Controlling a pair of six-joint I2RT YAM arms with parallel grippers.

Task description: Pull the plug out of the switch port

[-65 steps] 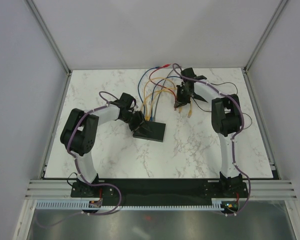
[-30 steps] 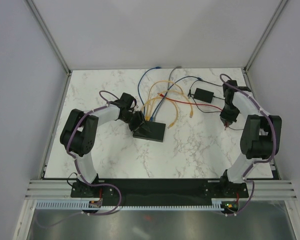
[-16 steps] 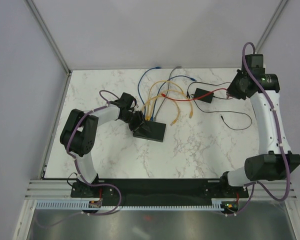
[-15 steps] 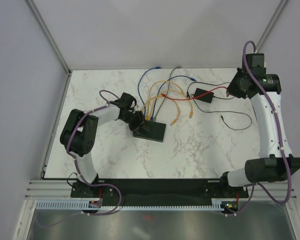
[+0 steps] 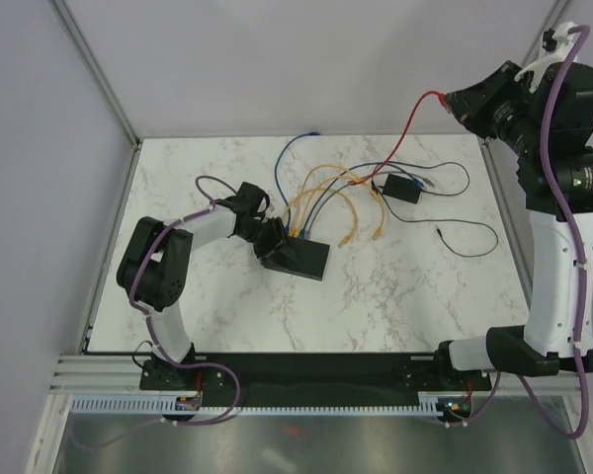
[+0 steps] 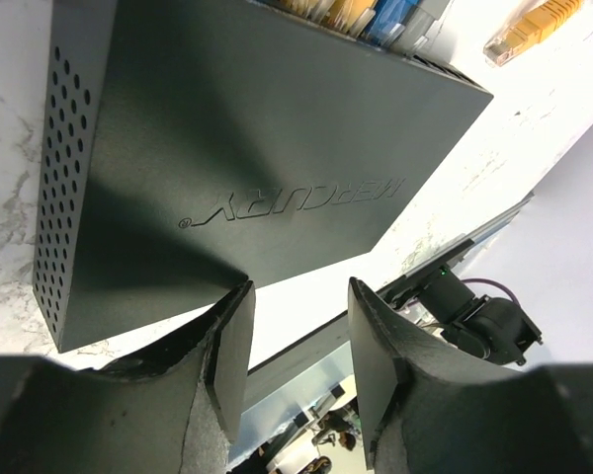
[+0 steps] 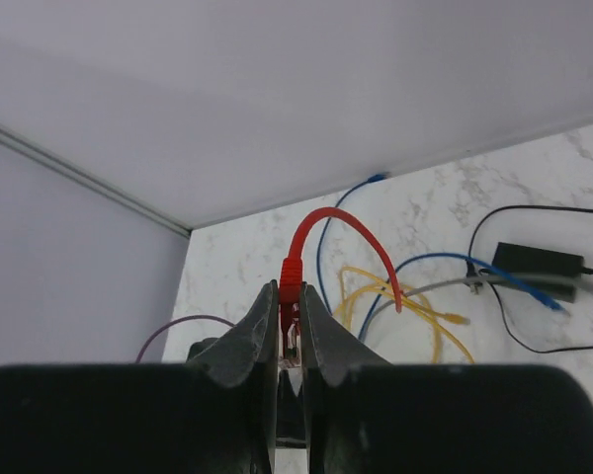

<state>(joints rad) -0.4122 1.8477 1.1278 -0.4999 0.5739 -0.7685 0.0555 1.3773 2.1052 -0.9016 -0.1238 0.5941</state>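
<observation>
The table (image 5: 395,306) has a white top with thin grey lines, like marble. Pale grey walls (image 5: 306,59) stand at the back and on both sides. Silver posts (image 5: 94,71) lean up from the far corners of the table. A silver rail (image 5: 99,373) runs along the near edge. Below it lies a shiny grey sheet (image 5: 306,444). The light is soft and even.

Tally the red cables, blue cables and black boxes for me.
Red cable: 1
Blue cables: 2
Black boxes, switch and adapter: 2
Total: 5
</observation>
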